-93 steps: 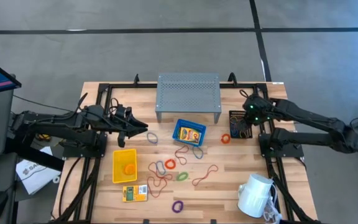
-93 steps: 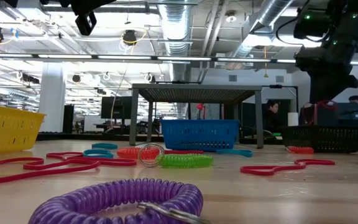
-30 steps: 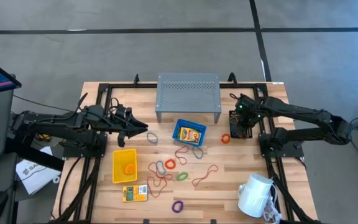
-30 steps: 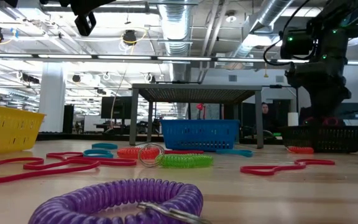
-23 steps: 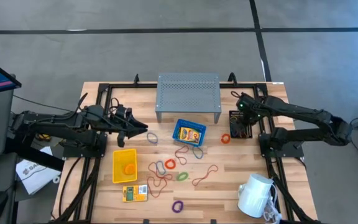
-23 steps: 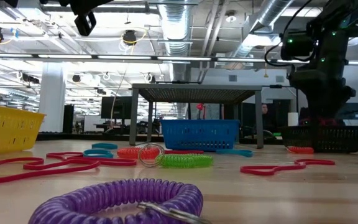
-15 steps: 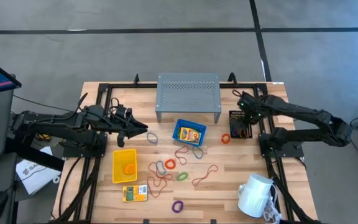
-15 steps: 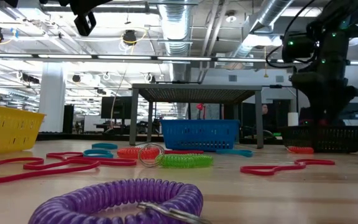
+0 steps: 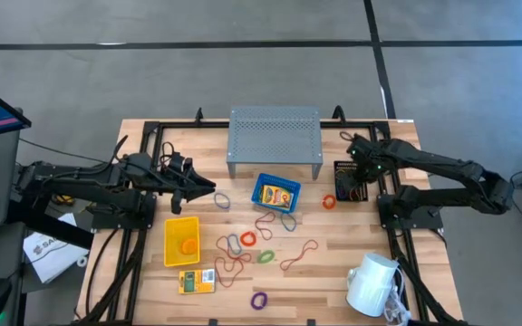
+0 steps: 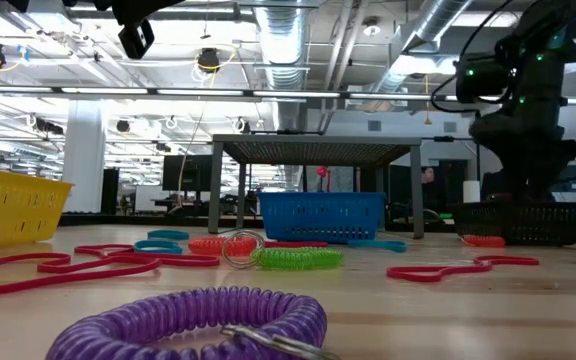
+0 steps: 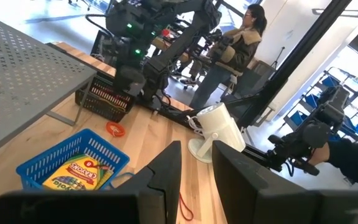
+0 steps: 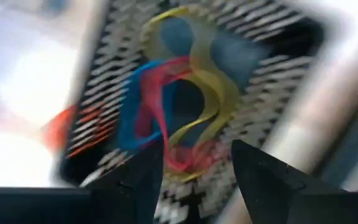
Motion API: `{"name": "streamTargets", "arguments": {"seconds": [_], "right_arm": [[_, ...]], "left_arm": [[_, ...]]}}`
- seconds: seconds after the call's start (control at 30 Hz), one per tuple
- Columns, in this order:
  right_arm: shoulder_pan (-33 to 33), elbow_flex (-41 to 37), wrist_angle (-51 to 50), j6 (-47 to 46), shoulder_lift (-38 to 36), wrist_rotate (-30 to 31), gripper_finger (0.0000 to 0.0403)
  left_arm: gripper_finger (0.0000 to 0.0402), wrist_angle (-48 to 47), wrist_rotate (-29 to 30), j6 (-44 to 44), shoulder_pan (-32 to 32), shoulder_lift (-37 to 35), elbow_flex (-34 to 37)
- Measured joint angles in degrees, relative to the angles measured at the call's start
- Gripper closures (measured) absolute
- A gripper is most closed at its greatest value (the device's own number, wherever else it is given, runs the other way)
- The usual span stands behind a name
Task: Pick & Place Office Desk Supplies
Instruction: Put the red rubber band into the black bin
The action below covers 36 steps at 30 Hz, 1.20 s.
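The right gripper (image 9: 359,151) hangs open and empty over the mesh bin (image 9: 351,182) at the table's two o'clock (bands (image 12: 185,93) lie inside, presumably sorted there), while the left gripper (image 9: 208,186) waits at nine o'clock, partly open, holding nothing, loose loops (image 9: 265,256) mid-table.

Grey perforated riser (image 9: 275,138) stands at the table's (image 9: 333,263) far edge, centre — white desk lamp stands near the front right corner.
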<state>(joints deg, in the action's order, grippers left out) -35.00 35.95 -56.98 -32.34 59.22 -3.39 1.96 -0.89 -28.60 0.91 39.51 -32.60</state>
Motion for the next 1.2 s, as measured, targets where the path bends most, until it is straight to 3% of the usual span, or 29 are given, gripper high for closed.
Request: {"name": "streamTargets", "arguments": {"seconds": [0.07,0.2,0.6,0.77,1.2], "right_arm": [[-0.1,-0.1,1.9,1.0,-0.5,-4.3,0.0220],[-1.6,-0.1,0.2,-1.1,-0.7,-0.2,0.0224],[-7.0,-0.2,6.9,-3.3,-1.7,-10.2,0.0227],[-10.1,-0.2,5.5,-3.1,-1.7,-11.1,0.0227],[-23.3,-0.2,8.2,1.7,-4.4,-23.3,0.0227]], "left_arm": [[0.0316,0.0,0.0,0.0,0.0,0.0,0.0],[0.0316,0.0,0.0,0.0,0.0,0.0,0.0],[0.0316,0.0,0.0,-0.8,0.0,0.0,0.0],[0.0316,0.0,0.0,-0.9,0.0,0.0,0.0],[0.0316,0.0,0.0,-1.4,0.0,0.0,0.0]]}}
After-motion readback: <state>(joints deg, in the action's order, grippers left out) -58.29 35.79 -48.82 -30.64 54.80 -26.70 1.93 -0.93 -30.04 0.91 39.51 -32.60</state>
